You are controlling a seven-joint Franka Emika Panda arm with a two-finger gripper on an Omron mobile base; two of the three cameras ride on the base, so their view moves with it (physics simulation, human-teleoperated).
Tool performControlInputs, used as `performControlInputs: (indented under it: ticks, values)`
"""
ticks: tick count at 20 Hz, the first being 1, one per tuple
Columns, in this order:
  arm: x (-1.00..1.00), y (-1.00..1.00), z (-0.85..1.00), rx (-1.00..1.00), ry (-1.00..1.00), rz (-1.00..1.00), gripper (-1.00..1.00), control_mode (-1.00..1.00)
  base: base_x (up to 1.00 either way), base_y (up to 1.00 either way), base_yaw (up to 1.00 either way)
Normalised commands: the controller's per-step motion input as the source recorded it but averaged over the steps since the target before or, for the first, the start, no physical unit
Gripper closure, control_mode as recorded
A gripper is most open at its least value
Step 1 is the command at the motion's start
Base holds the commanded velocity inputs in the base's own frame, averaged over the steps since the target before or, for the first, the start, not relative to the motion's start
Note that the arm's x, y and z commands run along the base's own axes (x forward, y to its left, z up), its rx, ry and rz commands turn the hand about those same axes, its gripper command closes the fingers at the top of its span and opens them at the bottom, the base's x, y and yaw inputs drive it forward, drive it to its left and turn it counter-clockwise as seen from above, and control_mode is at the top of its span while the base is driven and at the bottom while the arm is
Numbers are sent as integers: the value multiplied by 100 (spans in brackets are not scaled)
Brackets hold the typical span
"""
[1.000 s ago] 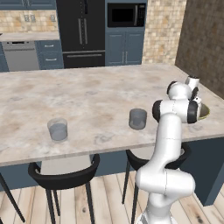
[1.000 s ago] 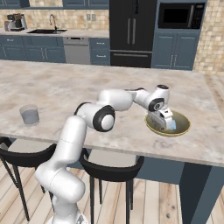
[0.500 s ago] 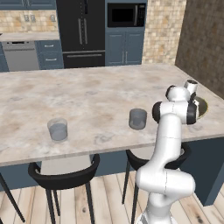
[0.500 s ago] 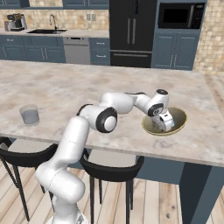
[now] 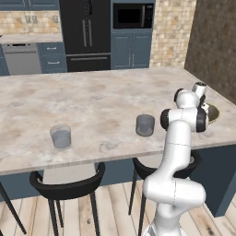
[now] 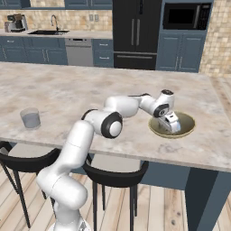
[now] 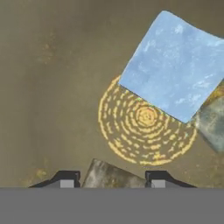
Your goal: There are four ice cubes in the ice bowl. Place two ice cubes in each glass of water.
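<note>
Ice cubes lie in the ice bowl (image 6: 188, 127) at the right of the right base view. In the hand view, 1 greyish cube (image 7: 111, 176) sits at the bottom centre between the fingertips (image 7: 65, 179); a pale blue cube (image 7: 175, 65) lies upper right. The gripper (image 7: 111, 181) stands partly closed around the greyish cube; whether it grips yet I cannot tell. Both glasses (image 5: 145, 125) stand well left.

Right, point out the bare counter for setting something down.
Bare marble lies between the two glasses, and across the far counter behind them. The right end is crowded: the gripper is down inside the ice bowl.
</note>
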Motion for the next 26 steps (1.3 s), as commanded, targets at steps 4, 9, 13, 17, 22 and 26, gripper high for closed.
performControlInputs:
  ticks: [4, 9, 13, 17, 22, 26]
  values:
    - [-66, 23, 18, 2, 0, 0, 100, -100, 0, 0, 0]
    - [-77, 40, 99, 1, 0, 0, 100, -100, 0, 0, 0]
    - [-93, 81, 100, 0, 0, 0, 100, -100, 0, 0, 0]
    - [-61, 100, 69, -9, -1, 0, 100, -100, 0, 0, 0]
    - [-11, 100, 4, -15, -1, 0, 100, -100, 0, 0, 0]
    - [1, 100, 0, -11, 0, 0, 100, -100, 0, 0, 0]
